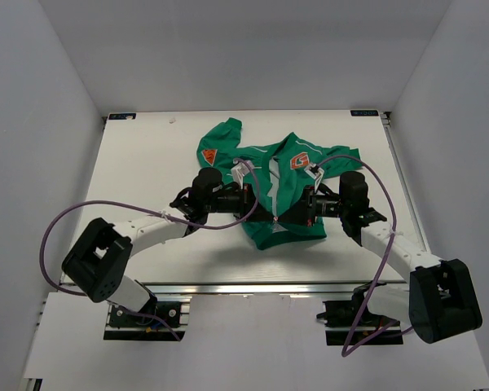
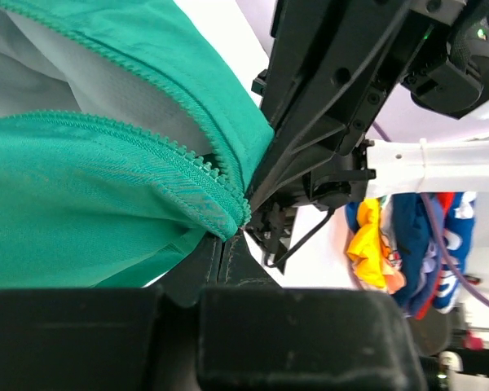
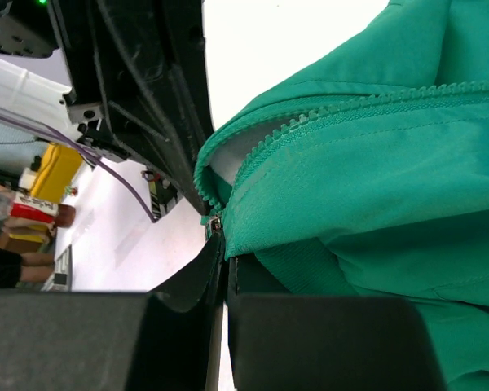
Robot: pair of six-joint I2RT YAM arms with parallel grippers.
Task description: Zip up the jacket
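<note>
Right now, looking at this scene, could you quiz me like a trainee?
1. True or false: the zipper of the jacket is fully closed.
2. Where do the left gripper and right gripper pinch the jacket? A collar; B hem by the zipper; C sleeves.
3. Which letter is on the badge?
Key: 1 false; 2 B; 3 G.

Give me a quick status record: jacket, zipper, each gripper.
jacket: lying on table, collar toward far side
zipper: open, tooth rows apart, pale lining showing between them
left gripper: shut on jacket hem at zipper base
right gripper: shut on jacket hem beside zipper base
zipping: not yet begun
</note>
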